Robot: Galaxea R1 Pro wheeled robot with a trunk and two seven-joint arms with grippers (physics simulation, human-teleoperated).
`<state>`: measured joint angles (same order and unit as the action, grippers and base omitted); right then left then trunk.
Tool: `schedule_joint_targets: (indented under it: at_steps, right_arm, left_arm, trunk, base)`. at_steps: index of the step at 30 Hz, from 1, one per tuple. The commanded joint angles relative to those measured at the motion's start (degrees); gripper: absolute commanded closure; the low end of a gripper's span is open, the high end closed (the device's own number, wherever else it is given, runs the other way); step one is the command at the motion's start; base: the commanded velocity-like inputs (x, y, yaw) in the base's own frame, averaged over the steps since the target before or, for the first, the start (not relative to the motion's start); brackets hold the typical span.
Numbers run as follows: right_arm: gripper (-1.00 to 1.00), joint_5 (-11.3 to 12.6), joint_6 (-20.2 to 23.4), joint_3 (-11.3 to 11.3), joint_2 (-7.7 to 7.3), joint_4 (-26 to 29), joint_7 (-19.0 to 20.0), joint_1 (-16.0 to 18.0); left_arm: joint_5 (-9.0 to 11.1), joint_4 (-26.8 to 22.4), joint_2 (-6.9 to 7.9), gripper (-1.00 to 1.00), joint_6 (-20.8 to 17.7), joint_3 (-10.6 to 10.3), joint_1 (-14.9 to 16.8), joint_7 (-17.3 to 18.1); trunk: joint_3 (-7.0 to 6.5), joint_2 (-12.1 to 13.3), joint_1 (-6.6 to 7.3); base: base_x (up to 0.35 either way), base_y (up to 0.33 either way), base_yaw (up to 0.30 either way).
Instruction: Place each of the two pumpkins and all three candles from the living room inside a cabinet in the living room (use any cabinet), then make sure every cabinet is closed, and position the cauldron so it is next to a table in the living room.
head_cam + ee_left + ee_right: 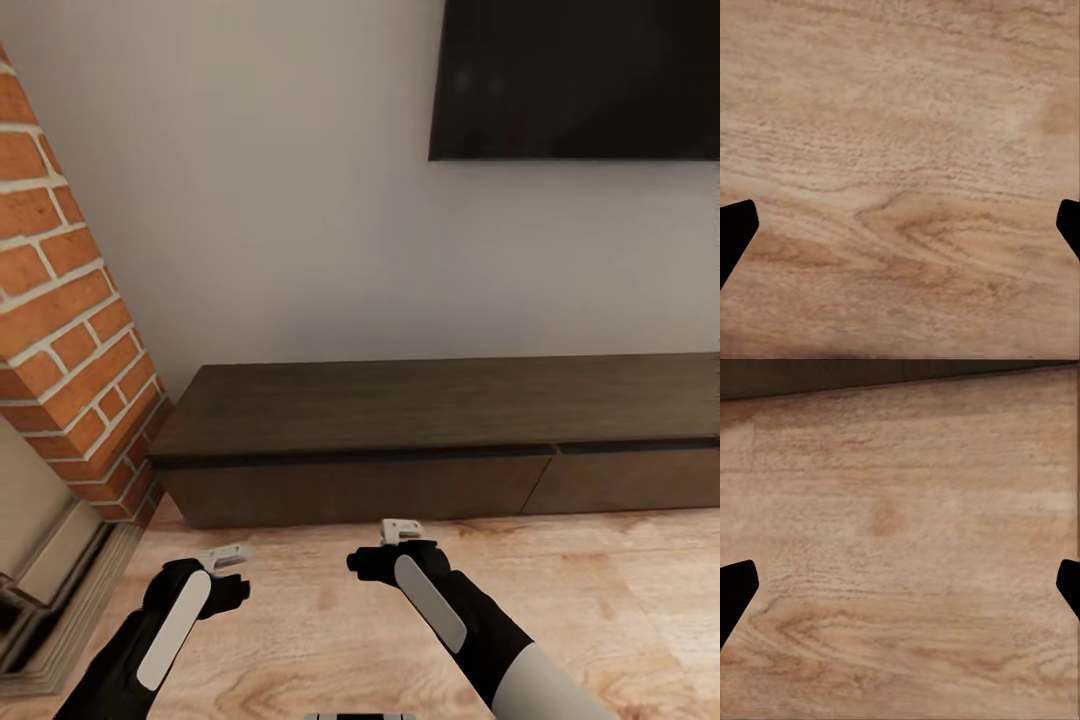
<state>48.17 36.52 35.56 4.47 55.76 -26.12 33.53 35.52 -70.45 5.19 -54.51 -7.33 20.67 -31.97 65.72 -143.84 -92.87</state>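
The cabinet (400,440) is a long low dark brown unit against the white wall, and its drawer fronts (350,490) sit flush and closed. My left gripper (225,560) hovers over the wooden floor in front of the unit's left end. In the left wrist view it is open (900,225), with bare floorboards between the fingers. My right gripper (400,530) hangs a little nearer the drawer fronts, also open (900,585) and holding nothing. The cabinet's base edge (870,375) borders the right wrist view. The pumpkins, candles, cauldron and table are out of view.
A red brick fireplace column (60,330) with a pale hearth (50,560) stands at the left, close beside my left arm. A dark television (580,80) hangs on the wall above the cabinet. Light wooden floor (600,600) stretches to the right.
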Motion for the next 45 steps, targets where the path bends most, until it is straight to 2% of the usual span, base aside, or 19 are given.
schedule_joint_targets:
  at_steps: [1, 5, 7, 10, 16, 27, 31, 35, 45]
  right_arm:
    - [-1.00, 0.60, 0.03, 0.12, -0.05, 0.11, -0.59, 0.05]
    - [-1.00, 0.63, 0.00, -0.38, -0.42, 0.35, -0.60, 0.05]
    - [-1.00, 0.54, 0.05, -2.19, -0.49, 0.61, -0.60, 0.05]
    - [-1.00, 0.03, -0.40, -4.03, -0.59, 0.74, -0.53, 0.05]
    - [-1.00, 0.28, -0.56, -4.67, -0.74, 0.05, -0.51, 0.05]
    - [-1.00, -0.33, -0.76, -4.51, -0.93, 0.09, -0.55, 0.05]
    - [-1.00, -0.07, -1.05, -4.50, -0.95, -0.39, -0.62, 0.04]
    - [-1.00, 0.05, -1.10, -4.62, -0.96, -0.64, -0.67, 0.04]
    - [-1.00, 0.12, -2.64, -4.72, -1.47, -6.17, -0.66, 0.05]
  left_arm:
    - [0.57, 1.27, -0.05, -1.00, 0.06, -0.15, 0.26, -0.53]
    - [0.15, 5.90, -0.77, -1.00, 0.62, -0.19, 1.44, -0.45]
    - [0.08, 8.44, -0.84, -1.00, 1.32, -0.17, 1.72, -0.44]
    - [0.00, 13.17, -0.96, -1.00, 4.16, -0.21, 1.87, -0.36]
    - [0.09, 20.03, -1.13, -1.00, 10.78, -0.64, 1.91, -0.17]
    - [0.22, 21.00, -1.11, -1.00, 13.51, -0.91, 1.88, 0.23]
    - [-0.37, 20.99, -1.14, -1.00, 14.76, -1.24, 1.87, 2.67]
    - [-0.51, 20.28, -1.19, -1.00, 14.91, -1.58, 2.12, 3.46]
    - [-0.44, 19.58, -1.74, -1.00, 14.96, -1.64, 2.53, 3.65]
  trunk:
    - [-0.18, -0.01, 0.04]
    - [-1.06, 0.05, 0.14]
    - [-1.51, 0.07, 0.19]
    - [-2.17, 0.11, 0.27]
    - [-3.50, 0.19, 0.42]
    - [-5.39, 0.34, 0.71]
    - [-5.93, 0.40, 0.81]
    - [-6.45, 0.45, 0.91]
    - [-7.76, 0.58, 1.17]
  base:
    - [0.000, 0.000, 0.000]
    - [0.000, 0.000, 0.000]
    - [0.000, 0.000, 0.000]
    - [0.000, 0.000, 0.000]
    - [0.000, 0.000, 0.000]
    - [-0.028, 0.000, -0.065]
    - [-0.277, 0.000, -0.109]
    - [-0.314, 0.000, -0.105]
    - [-0.224, 0.000, -0.101]
